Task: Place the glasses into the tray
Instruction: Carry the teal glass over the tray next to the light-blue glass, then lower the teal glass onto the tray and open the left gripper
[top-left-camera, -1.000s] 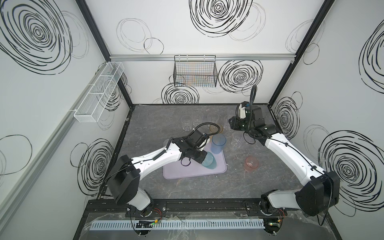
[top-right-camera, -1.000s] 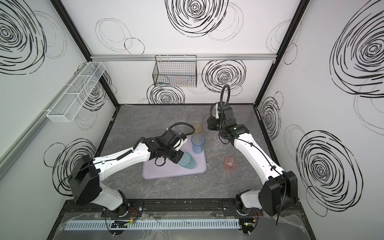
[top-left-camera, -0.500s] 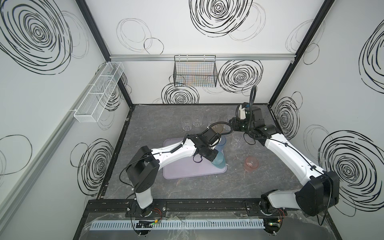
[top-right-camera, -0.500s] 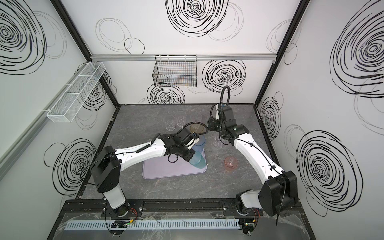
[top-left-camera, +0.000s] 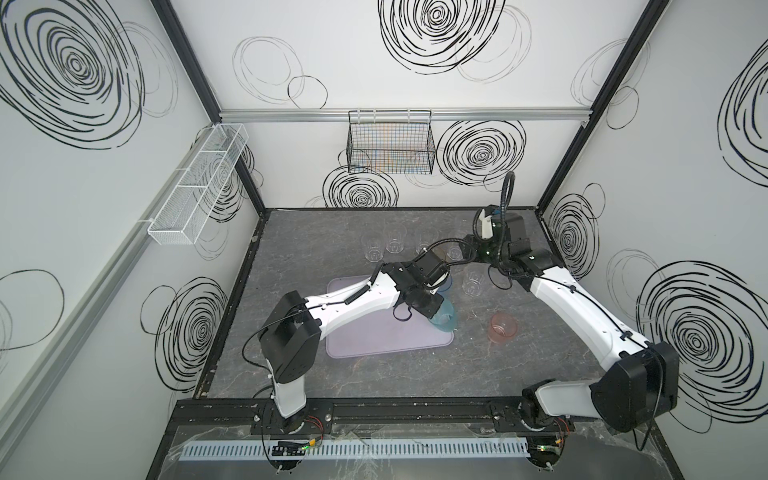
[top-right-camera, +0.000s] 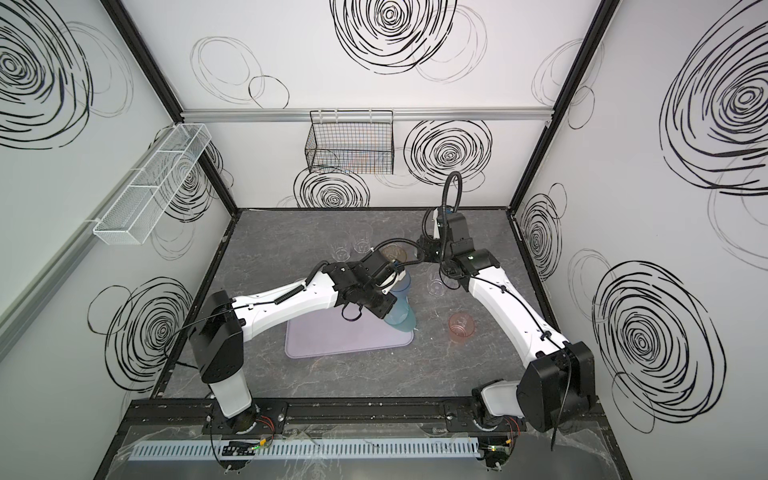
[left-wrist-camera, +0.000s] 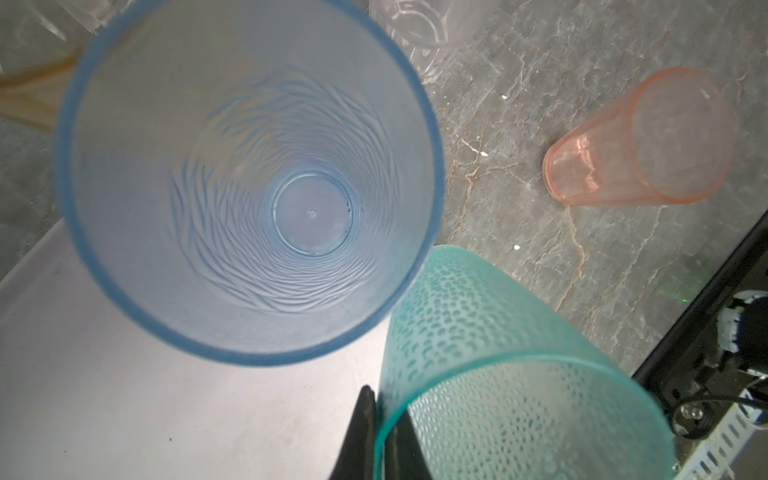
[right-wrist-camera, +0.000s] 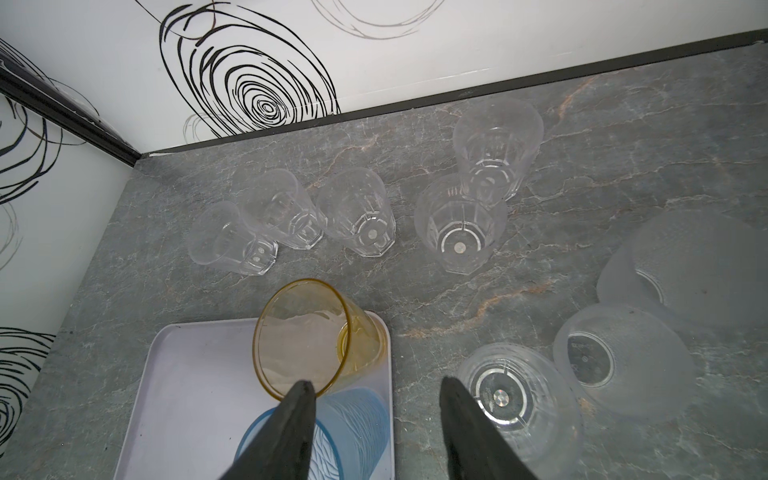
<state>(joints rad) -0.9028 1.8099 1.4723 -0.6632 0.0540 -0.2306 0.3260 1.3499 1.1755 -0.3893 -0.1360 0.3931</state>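
Our left gripper pinches the rim of the tilted teal glass at the edge of the tray; our right gripper hangs half-open, empty, above its far corner.

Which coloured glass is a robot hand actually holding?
The teal glass: the left hand pinches its rim. The blue glass and amber glass stand free on the tray; the pink glass on the table.

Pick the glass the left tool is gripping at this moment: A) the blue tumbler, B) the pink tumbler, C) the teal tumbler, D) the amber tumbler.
C: in the left wrist view the left tool pinches the rim of the teal tumbler, while the blue tumbler stands free beside it on the tray and the pink tumbler sits apart on the table.
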